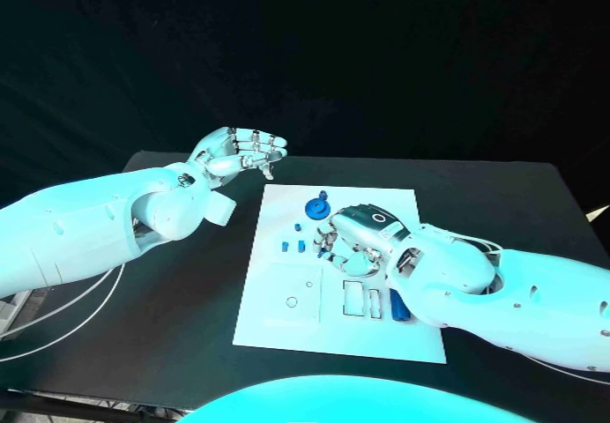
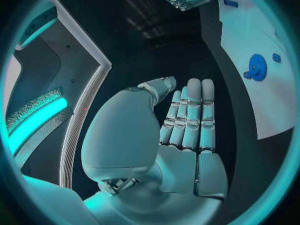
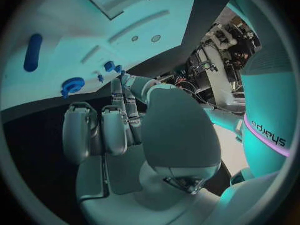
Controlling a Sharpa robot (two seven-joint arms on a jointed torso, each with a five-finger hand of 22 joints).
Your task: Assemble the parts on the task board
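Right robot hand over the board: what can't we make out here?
- Head view: whether the right robot hand holds a part; its fingers curl over the board, covering what lies beneath.
- Right wrist view: fingertips reach the small parts; contact too small to tell.
- Head view: slot shapes too small.

We see a black table (image 1: 152,352), its top matte and plain, spreading under and around the right hand (image 1: 350,233) and reaching out towards both sides. Its far edge runs straight just behind the left hand (image 1: 239,154), with a rounded corner beside that hand. Beyond that edge hangs a black backdrop (image 1: 382,70), dark and almost featureless, with faint folds we can barely make out; it closes off everything behind both hands. Well out from the right hand, past the table's side edge, we see a small pale patch (image 1: 16,310), too small to tell what it is.
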